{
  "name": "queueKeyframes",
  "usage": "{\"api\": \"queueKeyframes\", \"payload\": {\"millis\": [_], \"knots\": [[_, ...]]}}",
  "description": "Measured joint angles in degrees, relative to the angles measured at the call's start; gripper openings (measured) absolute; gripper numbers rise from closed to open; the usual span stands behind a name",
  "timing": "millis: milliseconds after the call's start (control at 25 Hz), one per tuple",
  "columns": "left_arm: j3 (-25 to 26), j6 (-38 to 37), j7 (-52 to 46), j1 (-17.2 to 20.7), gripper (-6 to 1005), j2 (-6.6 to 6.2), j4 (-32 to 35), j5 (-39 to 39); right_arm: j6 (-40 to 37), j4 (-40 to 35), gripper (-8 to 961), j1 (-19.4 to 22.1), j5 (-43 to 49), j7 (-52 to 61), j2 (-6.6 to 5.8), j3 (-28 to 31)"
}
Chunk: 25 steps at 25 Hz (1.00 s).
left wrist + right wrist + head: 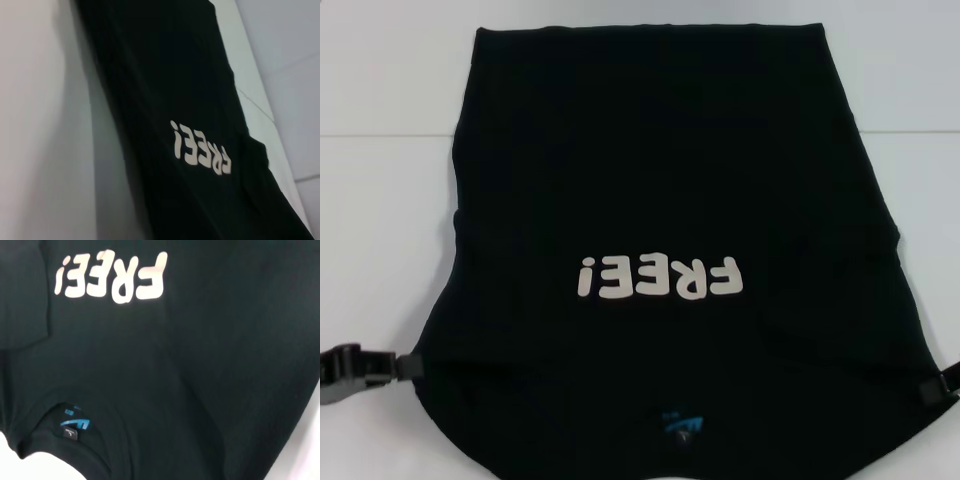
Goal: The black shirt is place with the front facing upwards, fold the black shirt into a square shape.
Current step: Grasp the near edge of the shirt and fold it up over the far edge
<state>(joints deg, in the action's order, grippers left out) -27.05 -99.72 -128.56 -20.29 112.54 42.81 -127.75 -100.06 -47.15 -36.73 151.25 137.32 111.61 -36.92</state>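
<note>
The black shirt lies flat on the white table, front up. Its pale "FREE!" lettering reads upside down from my head view. The collar with its blue neck label is at the near edge and the hem is at the far edge. The lettering shows in the left wrist view, and lettering and label show in the right wrist view. My left gripper sits low at the shirt's near left edge. My right gripper touches the near right edge, mostly out of frame.
White tabletop surrounds the shirt on the left, the right and beyond the hem. A seam line crosses the table behind the shirt. The shirt's near corners spread wider than its far end.
</note>
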Motion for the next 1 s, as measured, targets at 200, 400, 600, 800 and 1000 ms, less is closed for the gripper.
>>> {"api": "queueKeyframes", "payload": {"millis": [200,400,600,800,1000], "knots": [[0.1,-4.7,0.0,2.4,4,0.05,2.2,-0.1,-3.2,-0.3,73,1.3,0.0,-2.1,-0.14,0.4],[0.4,-8.4,0.3,4.3,4,-0.09,2.7,-0.1,-4.4,0.1,72,2.8,0.0,-3.5,0.13,0.7],[0.5,-8.8,0.9,3.9,4,-0.04,2.4,0.5,-4.8,0.2,72,3.6,-1.5,-4.2,0.26,2.6],[4.4,-7.1,0.2,-1.7,4,-0.37,-1.3,3.5,-3.3,0.7,73,2.7,-10.0,-3.6,-0.1,4.9],[6.6,2.2,-2.1,-9.0,4,-0.07,-5.8,3.6,5.7,1.1,73,-0.1,-17.8,-1.0,0.24,5.7]]}}
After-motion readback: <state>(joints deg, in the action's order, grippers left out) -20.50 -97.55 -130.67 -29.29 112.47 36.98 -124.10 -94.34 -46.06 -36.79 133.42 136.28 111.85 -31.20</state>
